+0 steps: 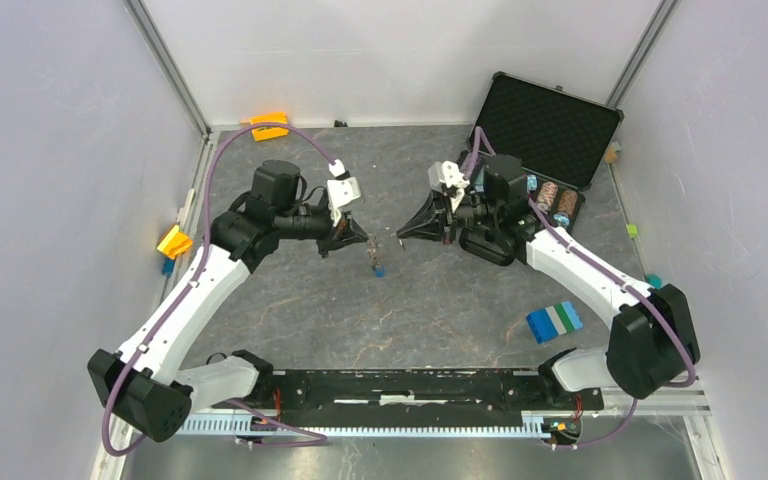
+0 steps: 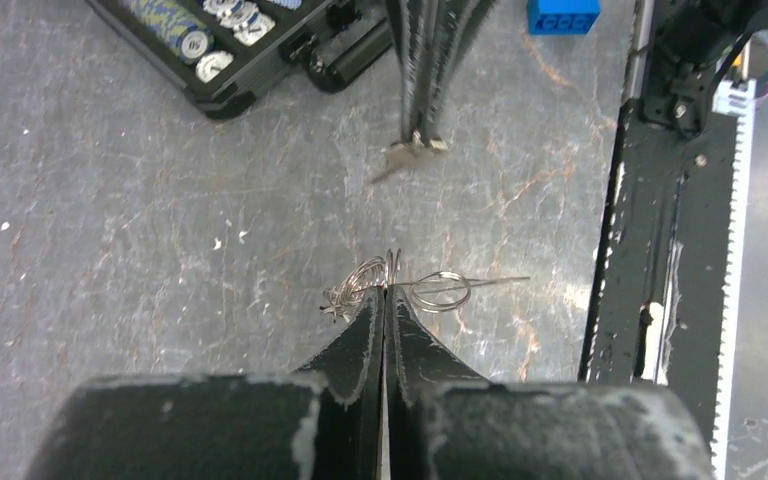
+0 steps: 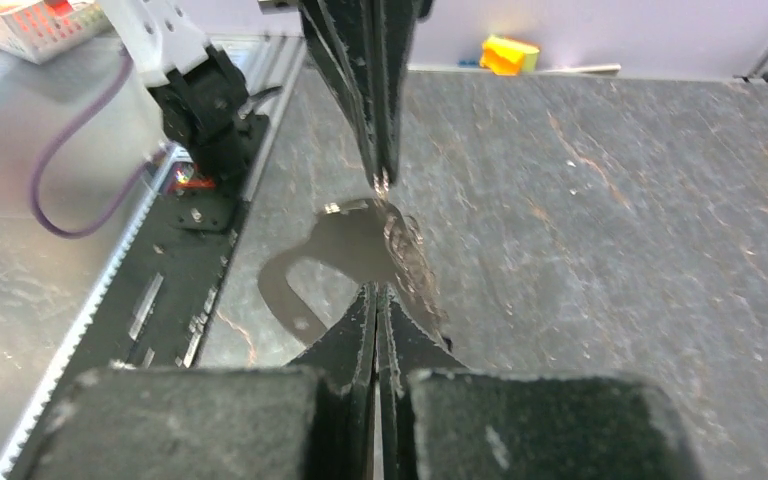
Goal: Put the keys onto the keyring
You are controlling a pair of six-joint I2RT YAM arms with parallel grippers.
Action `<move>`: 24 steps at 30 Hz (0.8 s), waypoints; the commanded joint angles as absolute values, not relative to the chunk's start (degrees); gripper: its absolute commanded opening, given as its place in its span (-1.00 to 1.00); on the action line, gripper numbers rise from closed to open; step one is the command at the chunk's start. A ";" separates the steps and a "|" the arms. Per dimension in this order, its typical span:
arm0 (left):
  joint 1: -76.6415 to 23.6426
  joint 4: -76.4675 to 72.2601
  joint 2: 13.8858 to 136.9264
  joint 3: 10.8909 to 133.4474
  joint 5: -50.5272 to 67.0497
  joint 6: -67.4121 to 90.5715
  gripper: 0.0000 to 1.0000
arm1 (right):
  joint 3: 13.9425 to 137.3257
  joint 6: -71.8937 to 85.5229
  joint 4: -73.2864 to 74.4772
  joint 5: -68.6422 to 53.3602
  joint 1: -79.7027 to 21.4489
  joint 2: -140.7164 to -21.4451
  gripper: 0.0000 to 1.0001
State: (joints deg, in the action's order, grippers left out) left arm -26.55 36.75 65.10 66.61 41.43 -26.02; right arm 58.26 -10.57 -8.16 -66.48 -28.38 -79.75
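Observation:
My left gripper [image 2: 388,292] is shut on the keyring [image 2: 440,291], a tangle of thin silver wire loops sticking out on both sides of its tips. In the top view a blue-headed key [image 1: 378,269] hangs just below those tips [image 1: 363,240]. My right gripper [image 3: 377,290] is shut on a flat grey metal key [image 3: 345,245] with a bumpy edge and a large hole. In the left wrist view that key [image 2: 403,157] shows small at the right gripper's tips [image 2: 420,138]. The two grippers face each other tip to tip above the mat, a short gap apart. No black key shows.
An open black case [image 1: 550,120] with poker chips [image 1: 552,196] stands at the back right. A blue, green and white block [image 1: 554,321] lies front right, an orange block [image 1: 270,126] at the back left, a yellow one [image 1: 174,241] by the left wall.

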 commanded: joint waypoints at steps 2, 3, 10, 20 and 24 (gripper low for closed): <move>-29.22 27.69 64.89 66.83 44.63 -19.62 -0.96 | 50.21 16.01 -40.20 -70.63 -28.30 -74.70 -1.00; -29.94 26.81 64.59 66.26 43.66 -18.63 -0.96 | 49.63 18.26 -42.18 -70.58 -28.24 -74.23 -1.00; -34.15 20.93 64.10 63.71 32.83 -12.47 -0.96 | 50.84 10.24 -28.59 -63.51 -28.26 -71.18 -1.00; -40.88 22.52 68.66 66.71 18.15 -4.92 -0.96 | 54.04 2.04 -16.05 -55.92 -28.28 -73.08 -1.00; -41.73 23.29 69.55 67.69 17.36 -2.37 -0.96 | 53.79 0.46 -14.43 -55.47 -28.29 -73.08 -1.00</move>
